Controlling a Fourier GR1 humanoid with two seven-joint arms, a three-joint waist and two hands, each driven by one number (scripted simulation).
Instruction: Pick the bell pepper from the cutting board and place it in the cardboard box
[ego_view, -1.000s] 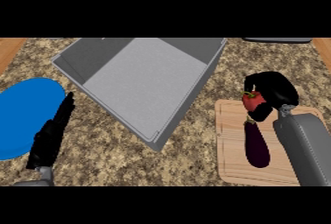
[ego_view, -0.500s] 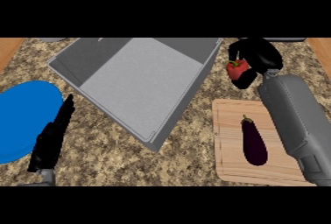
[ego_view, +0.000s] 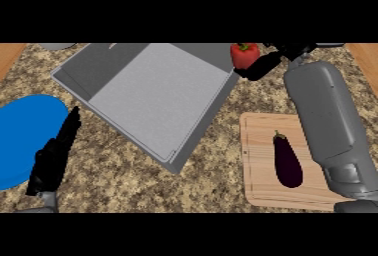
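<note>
One bell pepper (ego_view: 244, 54), no lettering.

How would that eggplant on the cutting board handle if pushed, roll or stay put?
The eggplant lies lengthwise on the cutting board; its rounded body would probably roll sideways if nudged. Its glossy skin looks smooth, so likely slippery. It seems stiff, holding its shape unsupported.

Red bell pepper (ego_view: 244, 54); purple eggplant (ego_view: 287, 160); grey box (ego_view: 151, 95); blue plate (ego_view: 22, 137); speckled counter (ego_view: 214, 190).
</note>
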